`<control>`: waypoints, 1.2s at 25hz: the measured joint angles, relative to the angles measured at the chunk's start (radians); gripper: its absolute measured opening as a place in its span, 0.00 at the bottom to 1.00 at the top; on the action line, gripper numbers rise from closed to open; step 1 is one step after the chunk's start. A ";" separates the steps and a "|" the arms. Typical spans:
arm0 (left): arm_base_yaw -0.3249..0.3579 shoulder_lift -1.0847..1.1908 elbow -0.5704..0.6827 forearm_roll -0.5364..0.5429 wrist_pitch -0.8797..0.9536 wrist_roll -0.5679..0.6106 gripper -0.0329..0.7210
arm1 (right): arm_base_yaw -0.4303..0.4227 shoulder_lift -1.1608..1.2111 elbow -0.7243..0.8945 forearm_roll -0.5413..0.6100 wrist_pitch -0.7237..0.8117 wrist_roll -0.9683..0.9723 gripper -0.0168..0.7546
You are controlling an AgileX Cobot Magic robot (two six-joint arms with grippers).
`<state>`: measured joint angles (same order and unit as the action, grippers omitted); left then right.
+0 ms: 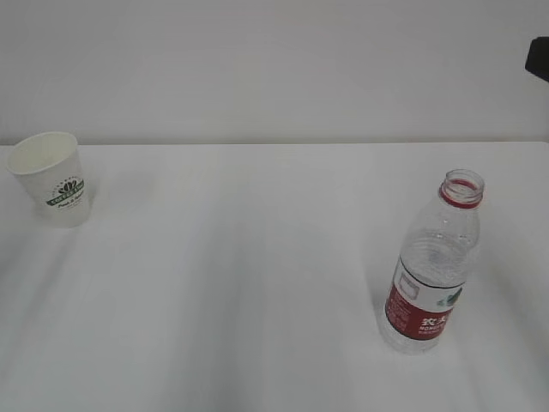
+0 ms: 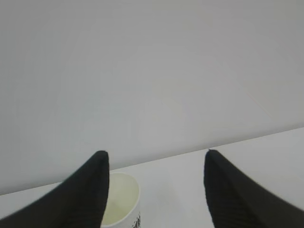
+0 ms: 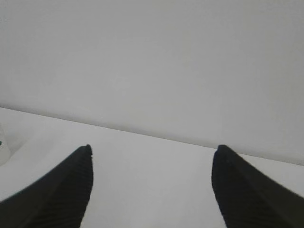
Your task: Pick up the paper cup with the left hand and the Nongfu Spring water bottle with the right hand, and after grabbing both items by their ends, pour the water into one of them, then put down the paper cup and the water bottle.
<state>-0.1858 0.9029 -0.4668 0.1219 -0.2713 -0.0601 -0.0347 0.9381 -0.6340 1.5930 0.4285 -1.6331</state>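
In the exterior view we saw the paper cup point(image 1: 53, 177) standing upright near the back left corner of the white bench point(image 1: 240, 275), its mouth open and its dark green logo facing us. The Nongfu Spring water bottle point(image 1: 433, 266) stood upright toward the front right of the bench, well apart from the cup, uncapped, with its red neck ring showing and its red label low on the body. We could not make out a water level through the clear plastic. A small dark shape point(image 1: 539, 58) sat at the right edge of the picture against the wall; we could not tell what it was.

In the left wrist view we saw the left hand point(image 2: 154, 156) with its two black fingers point(image 2: 90, 190) spread apart and nothing between them. The paper cup point(image 2: 121, 202) stood just beside the left finger, partly hidden behind it, its pale inside visible.

In the right wrist view we saw the right hand point(image 3: 152, 149) with its fingers point(image 3: 247, 190) wide apart over bare bench point(image 3: 152, 180), gripping nothing. A pale sliver at the left edge was too small to identify.
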 joint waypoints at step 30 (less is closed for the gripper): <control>0.000 0.000 0.000 0.000 0.004 0.000 0.64 | 0.014 -0.029 0.094 -0.453 -0.035 0.295 0.78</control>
<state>-0.1858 0.9029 -0.4668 0.1219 -0.2669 -0.0601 -0.0204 0.9086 -0.5397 1.1402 0.3939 -1.3378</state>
